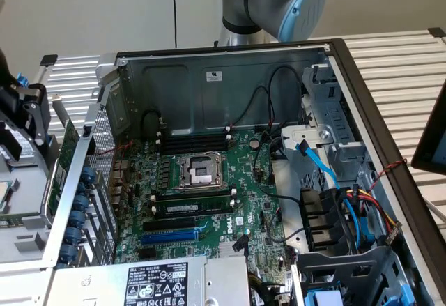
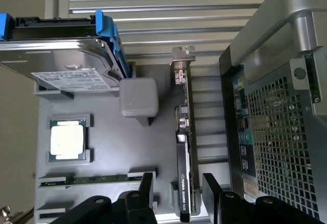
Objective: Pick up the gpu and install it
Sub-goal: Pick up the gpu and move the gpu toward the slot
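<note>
Straddling the graphics card (image 2: 186,152), the tool (image 2: 178,178) is seen with its fingers apart, one on each side, clamped on nothing. The card is stood on edge in a grey tray (image 2: 107,152), just beside the computer case (image 2: 276,132). Farther off, a hard drive (image 2: 66,55) is held in that tray.

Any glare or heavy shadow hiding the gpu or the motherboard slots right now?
Wrist view: the gpu is evenly lit with no glare on it; glare washes out the processor chip in the grey tray. Exterior view: the motherboard is softly, evenly lit, with no glare on its slots.
</note>
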### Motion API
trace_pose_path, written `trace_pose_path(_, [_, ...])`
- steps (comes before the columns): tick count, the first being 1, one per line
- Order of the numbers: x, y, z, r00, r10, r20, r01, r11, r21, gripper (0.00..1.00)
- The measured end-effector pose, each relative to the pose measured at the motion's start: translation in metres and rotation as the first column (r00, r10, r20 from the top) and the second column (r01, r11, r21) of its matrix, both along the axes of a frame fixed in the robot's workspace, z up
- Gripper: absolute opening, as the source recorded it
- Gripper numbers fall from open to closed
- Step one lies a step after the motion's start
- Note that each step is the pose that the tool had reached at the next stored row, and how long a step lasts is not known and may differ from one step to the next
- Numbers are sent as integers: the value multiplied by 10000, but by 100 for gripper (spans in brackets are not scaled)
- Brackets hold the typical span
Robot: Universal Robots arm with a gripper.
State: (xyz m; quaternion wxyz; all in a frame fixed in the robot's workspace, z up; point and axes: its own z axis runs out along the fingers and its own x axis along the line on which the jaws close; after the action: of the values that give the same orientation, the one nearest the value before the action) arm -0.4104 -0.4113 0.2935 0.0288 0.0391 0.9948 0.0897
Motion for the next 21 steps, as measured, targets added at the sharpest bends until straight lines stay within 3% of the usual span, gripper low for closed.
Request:
trace_pose_path(5, [-1, -16, -89, 10000, -8, 35, 8, 10000, 42, 51])
trace_pose_path(10, [25, -15, -179, 10000, -7, 36, 7, 10000, 42, 51])
trace_pose_path(11, [31, -11, -188, 10000, -9, 33, 8, 10000, 15, 51])
trace_pose_path(12, [35, -2, -193, 10000, -8, 33, 8, 10000, -62, 51])
trace_pose_path(14, [44, 15, -197, 10000, -8, 42, 9, 9996, -272, 51])
trace_pose_path(15, [45, 25, -199, 10000, -11, 75, 14, 9994, -347, 51])
trace_pose_path(20, [45, 55, -225, 9996, -61, 281, 71, 9993, -358, 51])
trace_pose_path(21, [45, 57, -228, 9994, -75, 347, 87, 9993, -359, 51])
